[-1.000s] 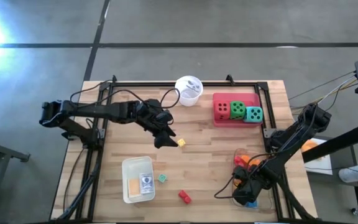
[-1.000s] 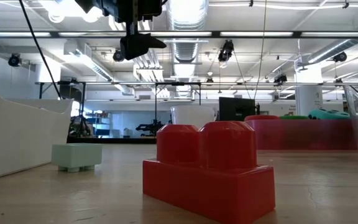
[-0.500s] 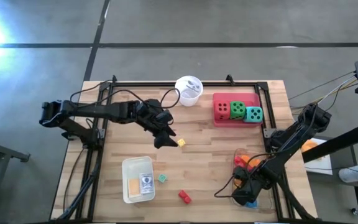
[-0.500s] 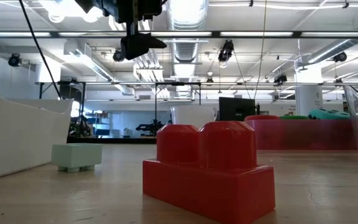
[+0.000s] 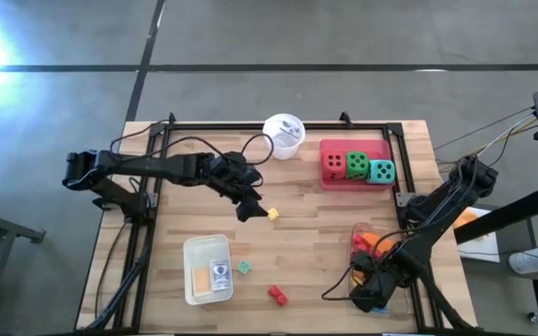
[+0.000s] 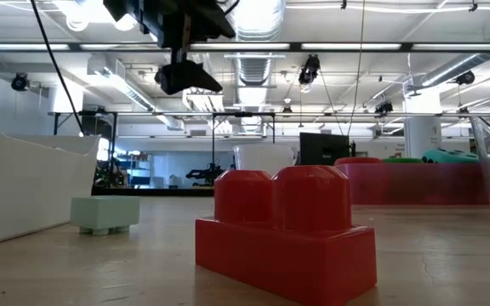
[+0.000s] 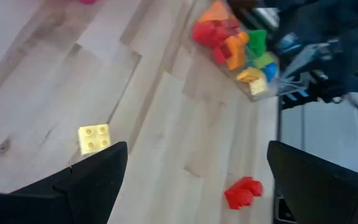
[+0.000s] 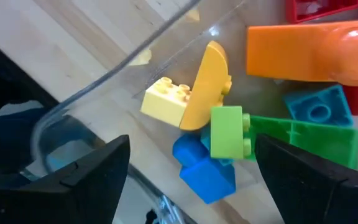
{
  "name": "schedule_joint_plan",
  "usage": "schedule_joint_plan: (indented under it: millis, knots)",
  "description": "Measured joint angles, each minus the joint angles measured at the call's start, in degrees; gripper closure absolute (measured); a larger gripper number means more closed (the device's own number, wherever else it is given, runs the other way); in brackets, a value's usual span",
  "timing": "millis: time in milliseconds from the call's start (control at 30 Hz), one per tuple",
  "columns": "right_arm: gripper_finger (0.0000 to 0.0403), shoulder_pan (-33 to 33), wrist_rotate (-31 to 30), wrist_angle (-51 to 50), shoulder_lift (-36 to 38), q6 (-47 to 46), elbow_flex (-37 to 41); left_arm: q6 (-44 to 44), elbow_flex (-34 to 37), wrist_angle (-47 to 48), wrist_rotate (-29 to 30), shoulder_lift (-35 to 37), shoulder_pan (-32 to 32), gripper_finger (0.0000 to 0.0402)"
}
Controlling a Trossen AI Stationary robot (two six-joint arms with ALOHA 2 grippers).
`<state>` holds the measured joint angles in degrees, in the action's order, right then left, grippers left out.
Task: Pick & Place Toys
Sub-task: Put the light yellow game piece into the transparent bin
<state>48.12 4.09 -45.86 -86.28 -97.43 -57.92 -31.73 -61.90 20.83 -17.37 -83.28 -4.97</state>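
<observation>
A yellow brick (image 5: 272, 214) lies on the wood just right of my left gripper (image 5: 249, 209), which hangs open above the table's middle; in its wrist view the yellow brick (image 7: 94, 138) sits beside one finger. A red brick (image 5: 276, 296) and a small teal brick (image 5: 244, 267) lie near the front edge. My right gripper (image 5: 370, 297) stands open above the clear tray (image 8: 135, 56), fingers either side of a blue brick (image 8: 204, 167) and a green brick (image 8: 227, 132), touching nothing. Three dice (image 5: 356, 166) sit in the pink tray (image 5: 329, 182).
A white tray (image 5: 194, 247) with flat cards lies at the front left. A white cup (image 5: 283, 135) stands at the far edge. The clear tray holds several more bricks (image 5: 372, 243), orange, yellow, green and red. A black frame (image 5: 250, 124) rims the table.
My right gripper has risen a little above the clear tray. My left gripper has come down a little and tipped its fingers further down toward the table. No toy on the table has moved.
</observation>
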Motion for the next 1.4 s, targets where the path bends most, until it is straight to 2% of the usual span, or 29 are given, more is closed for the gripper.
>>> schedule_joint_plan:
  millis: [233,333,500,667,867,1233,1400]
  knots:
    - [0.0066,0.0,-4.5,-10.4,0.0,1.7,-8.9,0.1,-2.5,1.0,1.2,-6.9,0.0,0.0011]
    - [0.0066,0.4,-8.1,-15.0,0.0,1.8,-13.1,2.6,-5.0,3.8,4.3,-10.6,0.0,0.0011]
    - [0.0066,1.1,-16.0,-19.6,0.0,1.2,-18.3,9.4,-9.6,10.7,12.6,-17.4,0.0,0.0011]
    - [0.0066,1.6,-21.7,-20.0,0.0,0.0,-19.7,11.2,-10.9,10.7,13.4,-22.9,0.0,0.0011]
    - [0.0066,1.6,-22.8,-20.0,0.0,-0.6,-18.9,14.3,-10.9,10.2,15.1,-26.1,0.4,0.0011]
    - [0.0066,1.6,-23.8,-19.9,-0.1,-1.6,-17.4,18.3,-10.9,7.6,24.1,-27.6,3.9,0.0011]
    - [0.0066,1.6,-23.8,-19.9,-0.1,-1.9,-17.3,18.4,-10.9,6.8,24.7,-27.8,4.2,0.0011]
